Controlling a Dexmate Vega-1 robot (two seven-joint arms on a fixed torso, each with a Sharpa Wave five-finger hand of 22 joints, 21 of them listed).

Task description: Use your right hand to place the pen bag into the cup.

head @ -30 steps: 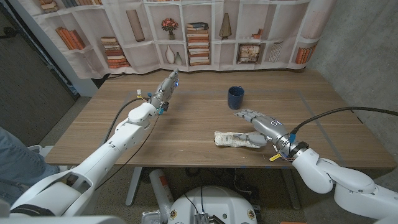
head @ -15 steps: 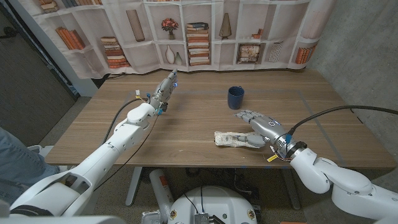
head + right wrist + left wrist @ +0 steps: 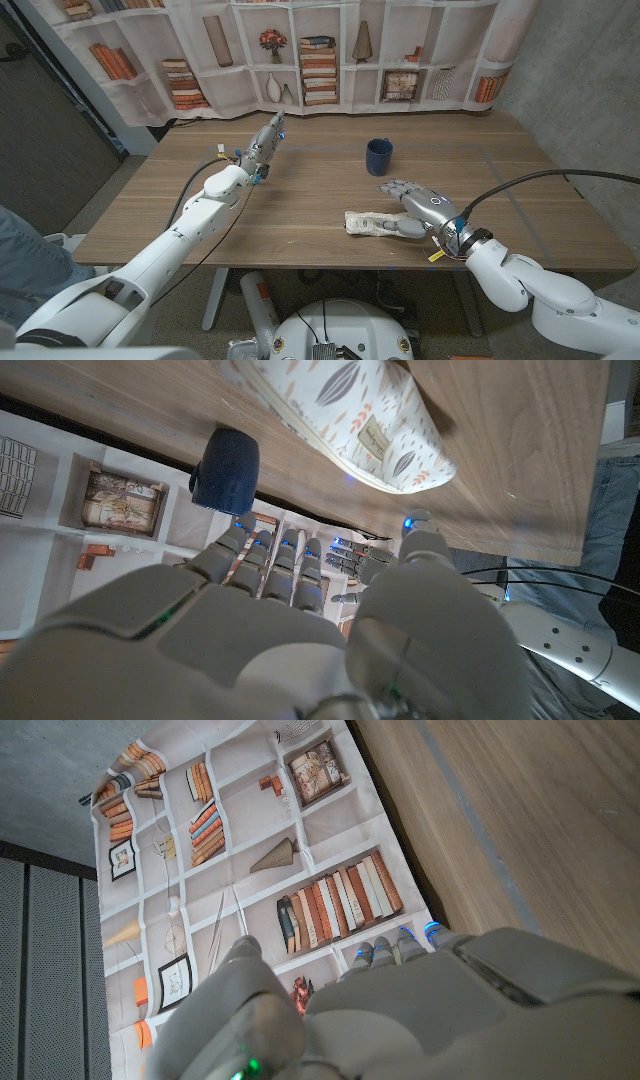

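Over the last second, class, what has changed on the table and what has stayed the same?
The right hand has eased slightly nearer the pen bag, fingers spread, not yet gripping it. The pen bag, the cup and the left hand have stayed put.

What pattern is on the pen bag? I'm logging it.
Pen bag: cream with grey and orange leaves, clearest in the right wrist view.

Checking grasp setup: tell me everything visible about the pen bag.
The pen bag is a soft, cream fabric pouch printed with grey and peach leaf shapes, long and slightly puffy. It lies flat on the wooden table, lengthwise across the near side, in front of the blue cup. The right hand is at its right end; actual contact cannot be confirmed. It is not lifted.
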